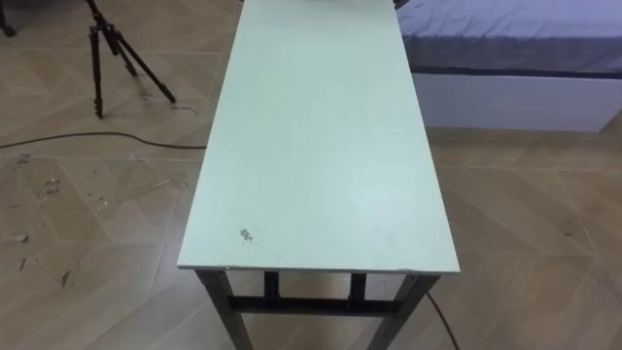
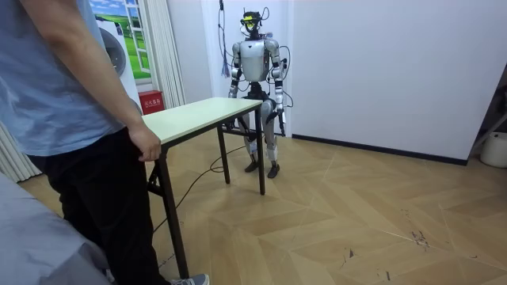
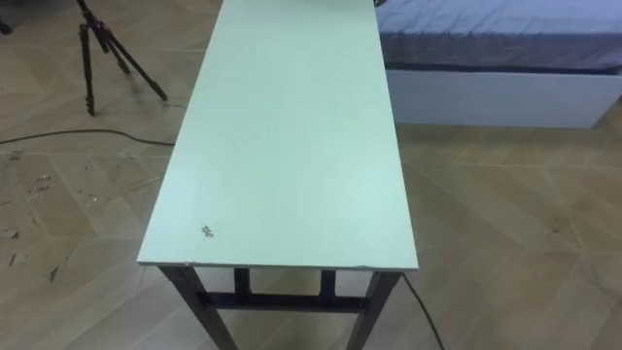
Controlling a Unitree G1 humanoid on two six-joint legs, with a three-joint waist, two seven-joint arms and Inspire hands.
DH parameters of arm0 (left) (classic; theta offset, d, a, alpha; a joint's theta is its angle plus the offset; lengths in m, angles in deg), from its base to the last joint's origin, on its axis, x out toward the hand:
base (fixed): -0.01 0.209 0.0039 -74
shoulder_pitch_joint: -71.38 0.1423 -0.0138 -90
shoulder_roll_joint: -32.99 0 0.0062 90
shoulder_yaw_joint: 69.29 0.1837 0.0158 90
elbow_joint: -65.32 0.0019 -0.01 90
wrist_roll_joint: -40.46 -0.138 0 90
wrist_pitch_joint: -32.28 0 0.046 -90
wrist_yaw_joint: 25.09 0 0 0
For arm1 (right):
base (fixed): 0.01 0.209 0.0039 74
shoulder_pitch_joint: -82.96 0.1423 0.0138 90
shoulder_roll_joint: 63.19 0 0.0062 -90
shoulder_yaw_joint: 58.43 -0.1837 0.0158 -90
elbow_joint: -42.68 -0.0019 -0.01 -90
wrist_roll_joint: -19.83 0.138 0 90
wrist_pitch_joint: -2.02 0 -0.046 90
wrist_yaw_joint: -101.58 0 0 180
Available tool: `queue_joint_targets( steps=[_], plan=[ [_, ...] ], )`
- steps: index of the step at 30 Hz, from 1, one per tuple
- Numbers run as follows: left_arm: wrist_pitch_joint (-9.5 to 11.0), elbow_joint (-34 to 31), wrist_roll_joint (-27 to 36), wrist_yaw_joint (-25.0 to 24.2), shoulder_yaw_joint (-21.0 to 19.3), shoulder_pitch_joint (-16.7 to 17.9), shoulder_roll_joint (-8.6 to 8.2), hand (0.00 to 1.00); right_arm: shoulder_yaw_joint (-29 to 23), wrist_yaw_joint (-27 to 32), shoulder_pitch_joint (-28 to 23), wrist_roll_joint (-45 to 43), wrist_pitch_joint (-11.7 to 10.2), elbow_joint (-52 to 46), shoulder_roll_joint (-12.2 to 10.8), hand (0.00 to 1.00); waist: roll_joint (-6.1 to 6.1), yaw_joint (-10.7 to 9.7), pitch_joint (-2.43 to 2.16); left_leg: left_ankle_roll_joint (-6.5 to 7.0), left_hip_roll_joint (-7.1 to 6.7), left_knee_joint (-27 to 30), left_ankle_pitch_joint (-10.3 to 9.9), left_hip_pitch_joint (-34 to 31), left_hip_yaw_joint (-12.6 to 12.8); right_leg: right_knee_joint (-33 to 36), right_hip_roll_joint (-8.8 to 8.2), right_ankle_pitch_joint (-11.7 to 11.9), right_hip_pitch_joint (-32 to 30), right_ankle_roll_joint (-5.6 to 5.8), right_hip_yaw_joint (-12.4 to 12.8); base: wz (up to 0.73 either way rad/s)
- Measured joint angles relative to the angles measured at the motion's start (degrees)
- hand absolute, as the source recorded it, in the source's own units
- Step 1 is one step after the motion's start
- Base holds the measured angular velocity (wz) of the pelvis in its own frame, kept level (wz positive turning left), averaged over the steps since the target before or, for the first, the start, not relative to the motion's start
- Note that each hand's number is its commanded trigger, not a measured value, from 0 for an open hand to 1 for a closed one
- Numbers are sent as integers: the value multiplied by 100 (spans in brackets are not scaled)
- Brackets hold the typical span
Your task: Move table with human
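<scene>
The long table (image 1: pixel 321 146) has a pale green top and dark legs, and its near short edge lies just below me in the eye views. In the room view I stand upright at the far short end of the table (image 2: pixel 202 115), facing it. My right hand (image 2: pixel 233 93) hangs on the room view's left of my body and my left hand (image 2: pixel 280 108) on its right, both down by the table's end. At the other end a person in a blue shirt stands with one hand (image 2: pixel 146 147) on the table's corner.
A black tripod (image 1: pixel 109 53) stands on the wood floor to the table's left, with a dark cable (image 1: pixel 97 142) running past it. A bed (image 1: pixel 515 58) lies to the right of the table. Open floor spreads on the room view's right.
</scene>
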Motion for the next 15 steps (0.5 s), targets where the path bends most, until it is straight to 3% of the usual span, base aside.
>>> queue_joint_targets(
  steps=[12, 15],
  plan=[
    [-108, 1, -12, 37, -1, -7, 20, 0, -109, -57, 8, -130, 17, 86, 2, 0, 8, -23, -18, 0, -4, 1, 0, -21, -1, -4, -12, -3, -7, 5, -15, 0],
    [-119, 10, 297, -107, 16, -4, 28, 0, -105, -57, -7, -74, 10, 41, 2, 0, 15, -14, -16, 0, -5, 3, 0, -30, -5, -4, -18, -4, -21, 7, -11, 0]
  ],
)
